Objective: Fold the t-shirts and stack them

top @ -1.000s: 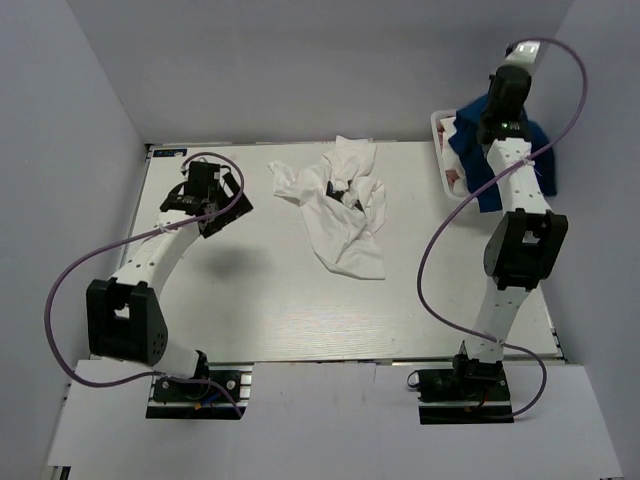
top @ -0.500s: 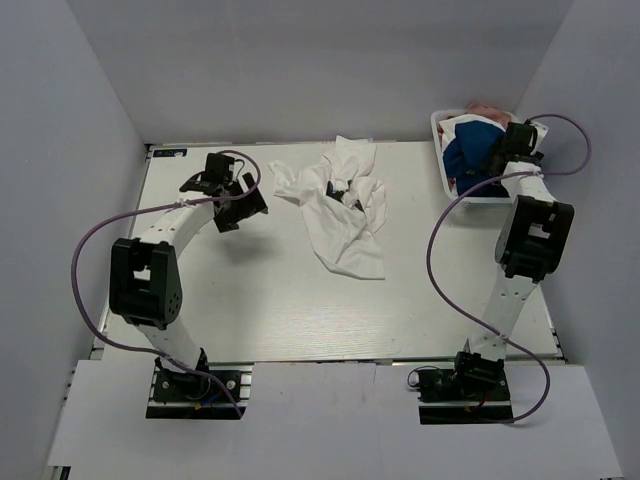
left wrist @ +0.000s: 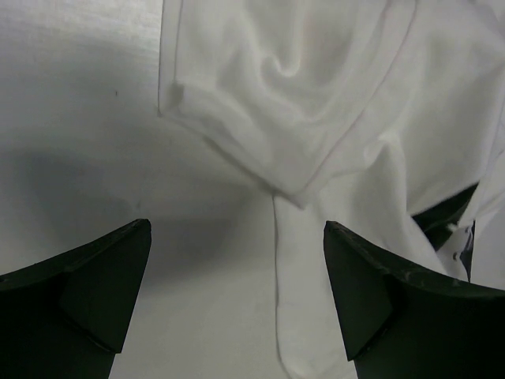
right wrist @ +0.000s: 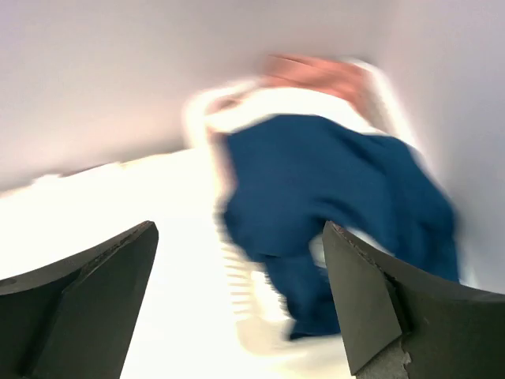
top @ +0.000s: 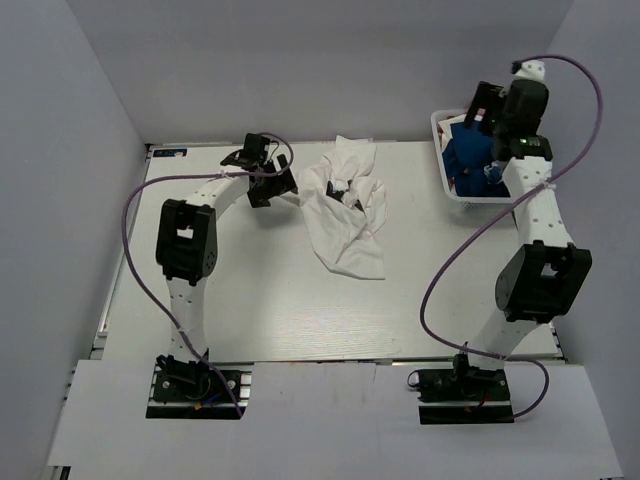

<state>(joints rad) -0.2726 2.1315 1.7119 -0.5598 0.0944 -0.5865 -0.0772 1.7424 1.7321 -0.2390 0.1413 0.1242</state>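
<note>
Top external view showed the white t-shirt [top: 345,215] crumpled on the table [top: 250,290]; the left gripper [top: 268,178] hovered at its left edge, fingers spread wide, holding nothing; the right gripper [top: 488,108] hung over the basket [top: 443,175] holding the blue t-shirt [top: 465,158], fingers likewise wide, empty.

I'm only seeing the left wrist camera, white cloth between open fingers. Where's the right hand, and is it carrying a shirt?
Observer: The right hand is open and empty, near a white basket by the far right corner of the table.
Operator: What's in that basket?
Observer: A blue t-shirt, bunched up.
Operator: How does my white one lie overall?
Observer: The white t-shirt is crumpled at the table's far middle, unfolded, with the left hand at its left edge.
</note>
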